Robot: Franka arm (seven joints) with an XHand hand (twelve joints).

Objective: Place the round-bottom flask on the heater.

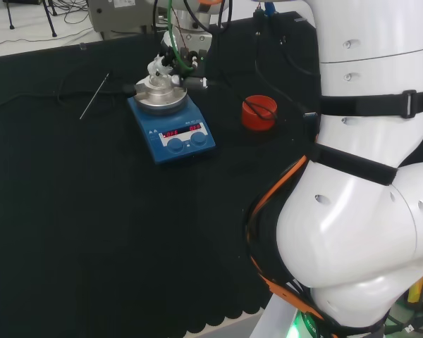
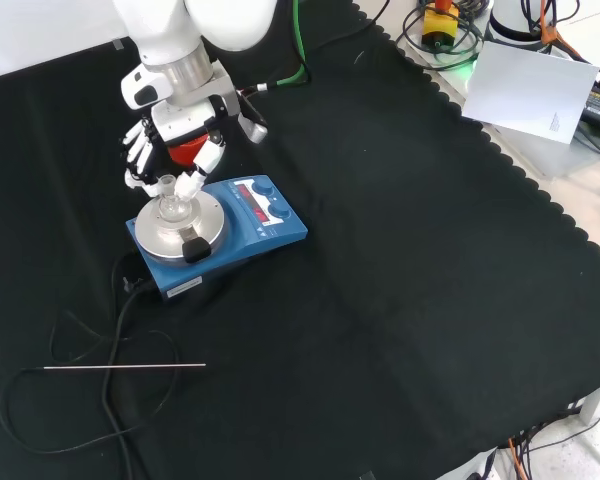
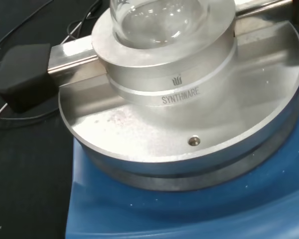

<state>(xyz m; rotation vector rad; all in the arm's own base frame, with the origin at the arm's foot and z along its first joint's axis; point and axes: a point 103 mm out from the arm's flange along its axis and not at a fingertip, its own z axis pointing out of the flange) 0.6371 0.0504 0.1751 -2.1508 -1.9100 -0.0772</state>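
Observation:
The clear round-bottom flask (image 2: 170,207) sits with its bulb (image 3: 159,20) in the silver block (image 3: 164,64) on the blue heater (image 2: 245,235). Its neck points up. The black and white hand (image 2: 172,140) hangs right over the flask, close around the neck. In the head view the hand (image 1: 158,67) shows just above the flask (image 1: 159,83) on the heater (image 1: 176,134). Whether the hand touches the neck cannot be made out.
A red ribbed ring stand (image 1: 259,113) stands right of the heater in the head view. A thin metal rod (image 2: 125,366) and a black cable (image 2: 100,400) lie on the cloth in front of the heater. A black handle (image 3: 22,74) juts from the block.

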